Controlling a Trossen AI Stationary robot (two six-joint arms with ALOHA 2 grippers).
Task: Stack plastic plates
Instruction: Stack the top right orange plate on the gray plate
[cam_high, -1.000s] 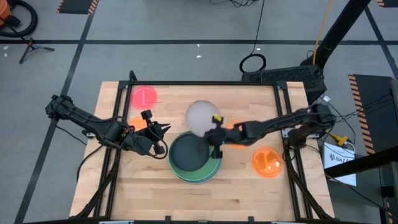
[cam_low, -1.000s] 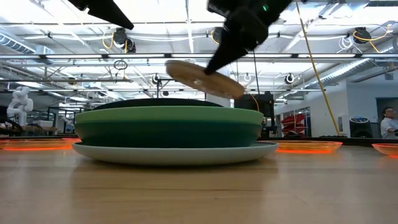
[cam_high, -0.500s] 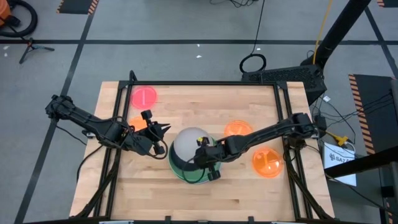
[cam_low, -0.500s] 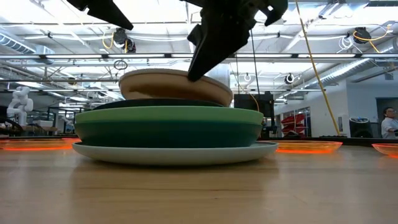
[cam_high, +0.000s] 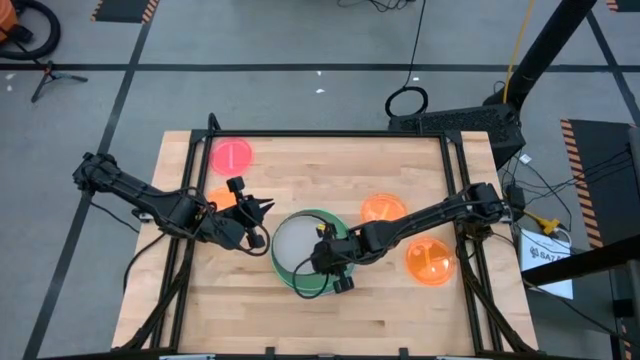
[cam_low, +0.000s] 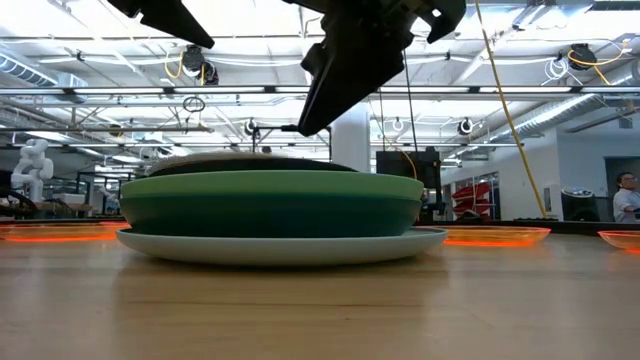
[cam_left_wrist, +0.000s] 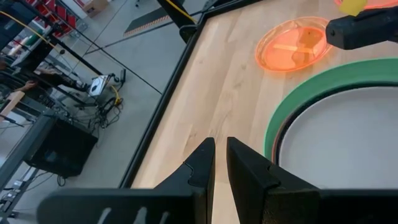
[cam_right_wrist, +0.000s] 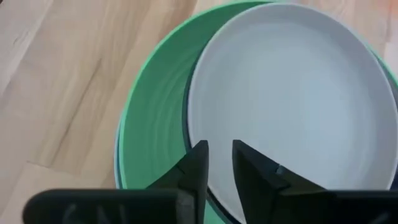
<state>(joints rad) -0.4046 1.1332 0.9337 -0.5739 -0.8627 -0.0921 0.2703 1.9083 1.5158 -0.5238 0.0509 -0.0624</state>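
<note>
the right claw (cam_high: 335, 268) is sitting over the near rim of the stack in the middle of the desk (cam_high: 400, 310), its fingers slightly open and opening just above the edge of the grey-white plate (cam_high: 297, 246) — the right wrist view is showing that rim running between the two dark fingers. the grey-white plate is lying flat on the black plate (cam_right_wrist: 196, 180), inside the light green plate (cam_high: 325, 216), so the stack is directly under this claw. the nearest loose plates are lying on the right arm's side: one orange plate (cam_high: 382, 208) just beyond the arm, another orange plate (cam_high: 431, 261) further out toward the desk edge. the left claw (cam_high: 262, 206), fingers almost together and holding nothing, is hovering beside the stack, with a small orange plate (cam_high: 219, 196) and the pink plate (cam_high: 231, 155) lying on its side.
</note>
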